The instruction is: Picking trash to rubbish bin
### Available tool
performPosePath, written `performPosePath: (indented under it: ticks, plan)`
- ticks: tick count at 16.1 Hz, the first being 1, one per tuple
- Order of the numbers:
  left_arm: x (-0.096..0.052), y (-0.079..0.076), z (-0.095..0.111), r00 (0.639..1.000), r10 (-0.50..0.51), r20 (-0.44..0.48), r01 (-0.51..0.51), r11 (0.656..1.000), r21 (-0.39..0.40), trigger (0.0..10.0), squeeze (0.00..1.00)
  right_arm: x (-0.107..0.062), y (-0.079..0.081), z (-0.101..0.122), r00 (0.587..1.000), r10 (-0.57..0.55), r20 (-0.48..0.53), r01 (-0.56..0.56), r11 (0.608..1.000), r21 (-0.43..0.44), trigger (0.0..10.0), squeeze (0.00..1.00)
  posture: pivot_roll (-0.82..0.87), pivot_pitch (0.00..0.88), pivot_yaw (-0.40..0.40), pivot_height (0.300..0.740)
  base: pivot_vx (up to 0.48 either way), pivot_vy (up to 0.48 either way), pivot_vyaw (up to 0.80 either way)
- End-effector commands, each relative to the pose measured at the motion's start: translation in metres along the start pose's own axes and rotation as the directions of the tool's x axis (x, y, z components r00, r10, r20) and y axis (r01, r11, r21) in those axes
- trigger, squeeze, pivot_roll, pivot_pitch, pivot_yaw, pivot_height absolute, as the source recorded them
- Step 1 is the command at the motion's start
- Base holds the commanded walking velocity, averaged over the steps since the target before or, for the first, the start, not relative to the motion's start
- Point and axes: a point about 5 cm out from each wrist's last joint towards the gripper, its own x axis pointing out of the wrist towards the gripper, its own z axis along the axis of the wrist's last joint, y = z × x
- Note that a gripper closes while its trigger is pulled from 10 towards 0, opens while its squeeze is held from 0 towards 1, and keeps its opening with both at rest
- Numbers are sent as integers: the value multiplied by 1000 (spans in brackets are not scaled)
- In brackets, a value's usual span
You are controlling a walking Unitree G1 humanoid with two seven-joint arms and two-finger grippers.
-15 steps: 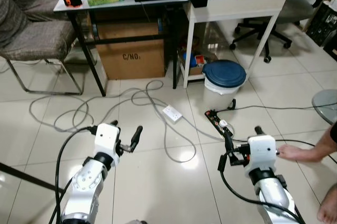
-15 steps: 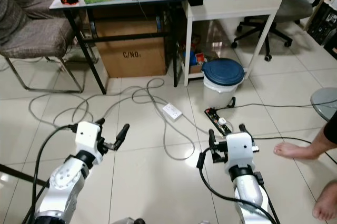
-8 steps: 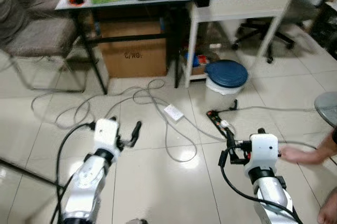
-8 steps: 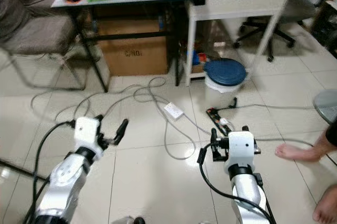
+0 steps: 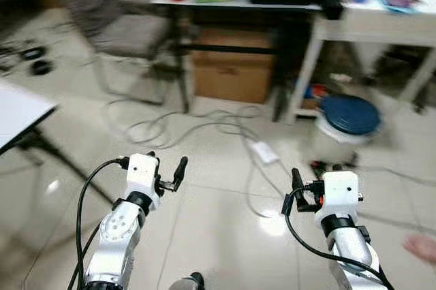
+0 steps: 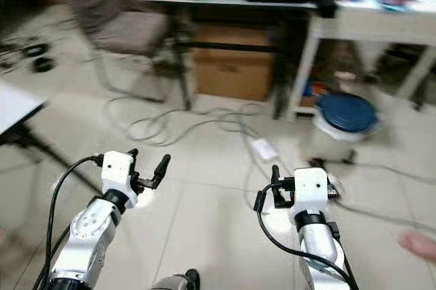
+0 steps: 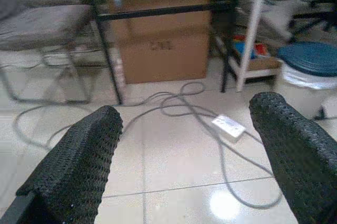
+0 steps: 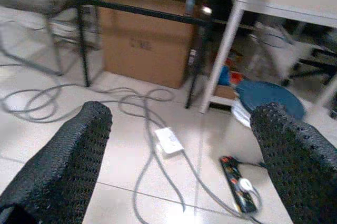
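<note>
- Glossy pale floor tiles (image 5: 218, 235) ran under the desks, strewn with grey cables (image 5: 204, 123); the head views were blurred.
- Ahead and to the right stood the rubbish bin (image 5: 349, 114), blue lid on, beside the white table's leg (image 5: 300, 79).
- No trash could be made out.
- Left gripper (image 7: 184, 145) and right gripper (image 8: 179, 150) hovered over the floor, fingers spread wide, holding nothing.
- By my judgement the right gripper was nearer the bin.
</note>
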Motion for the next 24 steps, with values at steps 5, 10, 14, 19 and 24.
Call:
performPosePath:
  ticks: [5,10,14,19,24]
  plan:
    - [-3,1,3,1000,9,-11,-9,1000,20,10000,0,-3,2,4,1000,2,-1,-2,1000,3,10000,0,-84,75,58,740,102,0,800]
    - [-2,0,2,1000,6,-22,-5,1000,28,10000,0,-5,4,5,1000,3,-2,-3,1000,1,10000,0,-90,77,63,740,328,0,800]
    - [-2,-1,2,999,10,-31,-9,999,32,10000,0,-5,4,7,1000,6,-2,-6,1000,-3,10000,0,-91,75,61,740,452,0,800]
    - [-3,0,1,998,30,-46,-28,999,25,10000,0,-4,6,8,1000,28,-2,-28,1000,-7,10000,0,-84,76,57,740,112,0,800]
    - [-4,1,0,998,33,-47,-33,999,7,10000,0,-4,9,9,999,53,11,-53,999,7,10000,0,-87,72,57,740,0,0,425]
